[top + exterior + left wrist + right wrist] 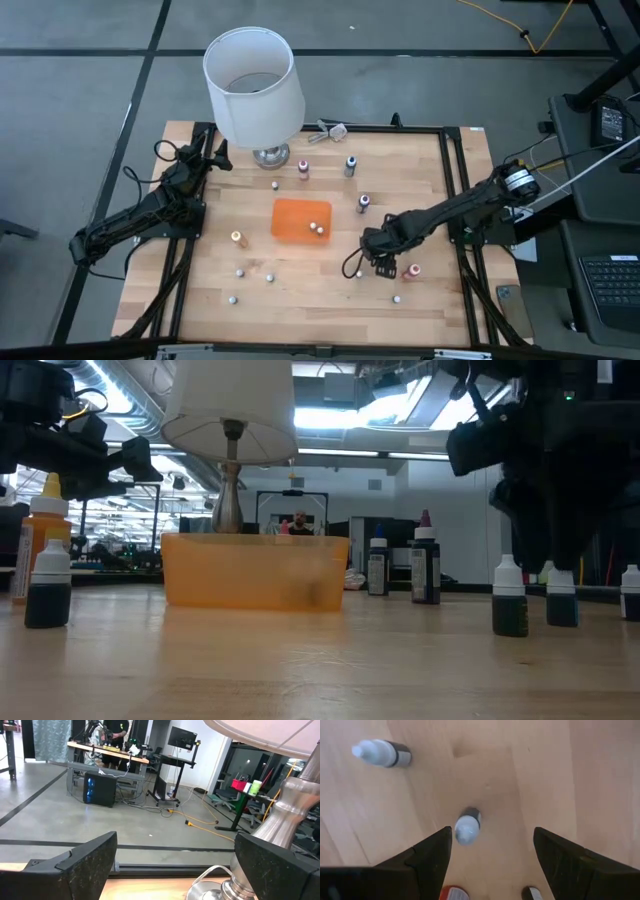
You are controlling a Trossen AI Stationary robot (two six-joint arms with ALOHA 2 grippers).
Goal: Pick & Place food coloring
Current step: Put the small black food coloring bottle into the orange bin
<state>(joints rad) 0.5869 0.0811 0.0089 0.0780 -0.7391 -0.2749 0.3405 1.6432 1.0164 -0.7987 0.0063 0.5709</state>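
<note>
While the right gripper (383, 262) hangs low over the front right part of the table (444, 246), its jaws stand wide and hold nothing. In the right wrist view a small bottle (467, 826) with a white cap stands on the wood between the two fingers (427, 855), nearer to one of them and touching neither, as far as I can tell. Another bottle (382, 753) stands farther off in that view, and a red one (454, 894) shows at the edge.

From above, the bottles are spread over the table. Two (318, 228) are in the orange tray (290, 220) near the middle. One with an orange body (237, 239) stands left of the tray, a red one (412, 271) just right of the right gripper, and a few dark ones stand between the tray and the back edge. Some small ones are near the front edge.

The left gripper (213, 152) waits at the back left corner, beside the lamp (254, 85). Its jaws are wide too, with nothing between them; the left wrist view shows the lamp's metal base (280, 835) just beside one finger.
</note>
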